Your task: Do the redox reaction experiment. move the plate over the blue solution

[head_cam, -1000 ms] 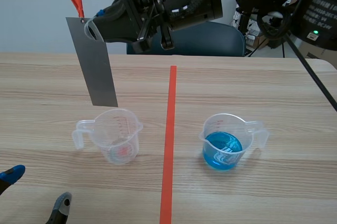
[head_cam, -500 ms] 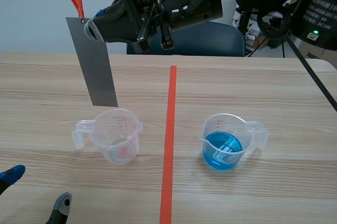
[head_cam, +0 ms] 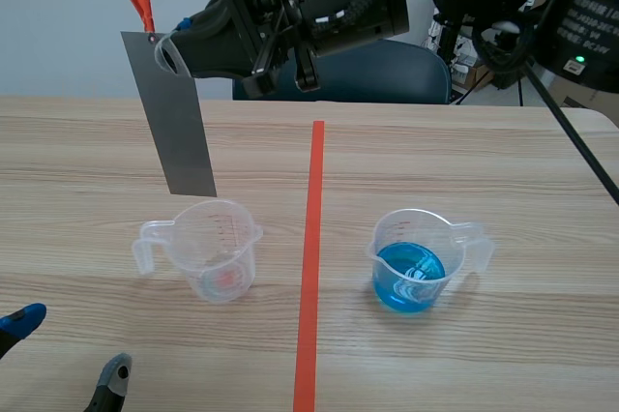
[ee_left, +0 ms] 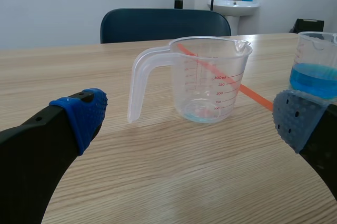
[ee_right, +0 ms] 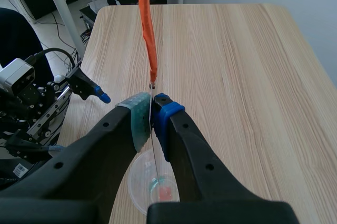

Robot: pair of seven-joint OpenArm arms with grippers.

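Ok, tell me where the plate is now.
In the scene view the plate hangs in the right gripper, left of the tape line, above the clear cup, away from the blue solution.

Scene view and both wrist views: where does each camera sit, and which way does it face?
Scene view: between the arms, facing across the wooden table; the right hand, raised, holds a thin grey metal plate; the left hand shows low, tips only.
Left wrist view: low over the table, facing a clear plastic measuring cup past its open fingers.
Right wrist view: high, facing down past fingers shut on the plate, edge-on.
Shared: all three show that cup; the first two, the clear cup of blue liquid.
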